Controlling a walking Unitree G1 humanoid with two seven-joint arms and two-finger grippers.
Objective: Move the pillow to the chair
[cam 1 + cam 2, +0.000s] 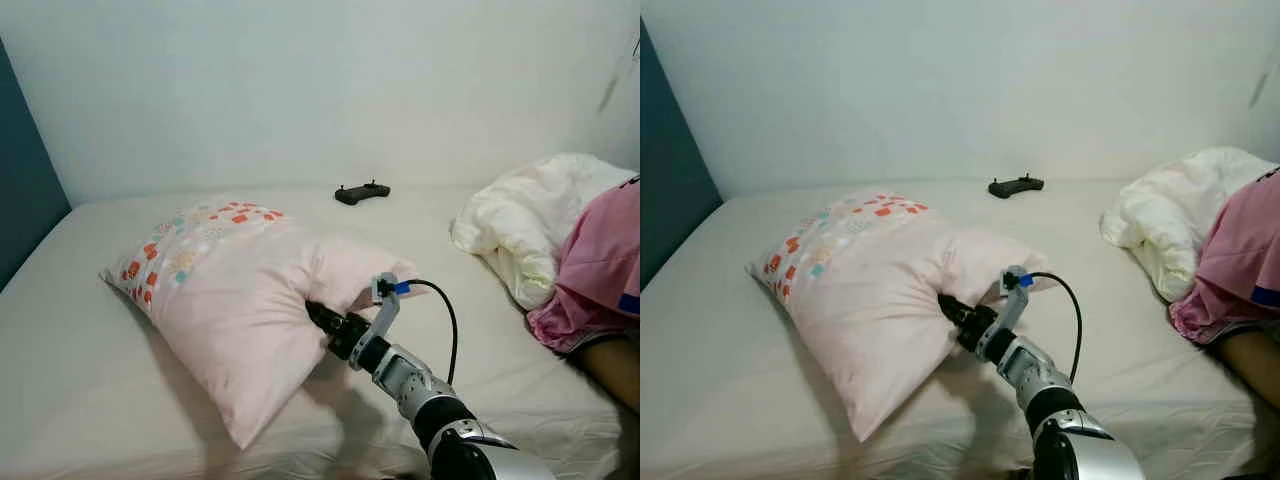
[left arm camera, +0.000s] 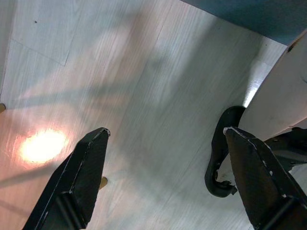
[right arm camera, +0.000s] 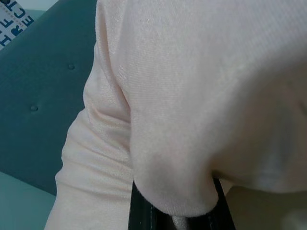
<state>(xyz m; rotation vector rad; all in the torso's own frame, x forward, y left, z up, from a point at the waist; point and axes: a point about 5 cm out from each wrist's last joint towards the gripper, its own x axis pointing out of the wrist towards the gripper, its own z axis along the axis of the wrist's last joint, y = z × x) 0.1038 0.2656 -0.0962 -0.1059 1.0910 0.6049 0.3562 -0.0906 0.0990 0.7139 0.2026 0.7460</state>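
1. The pillow lies on the bed, patterned end toward the wall, plain end near the bed's front edge. No chair can be made out.
2. The right gripper is buried in the pillow's right side edge, with fabric bunched around it. In the right wrist view a fold of pillow sits pinched between its two fingers, so it is clamped on cloth.
3. The left gripper hangs idle over the wooden floor, jaws spread wide, holding nothing.
4. Risk: the grip is on one thick, padded fold of the pillow. On lifting, the case could slide or the fold pull free, dropping the pillow.
5. Risk: held by one edge, the pillow would hang long and could drag over the bed edge or sweep the floor.
6. Risk: the black controller near the wall, the white blanket and a person in pink are at the right; a wide swing that way might brush them.
7. The head views give layout and arm pose, but hide the finger contact. The right wrist view shows the pinch and a teal headboard behind.
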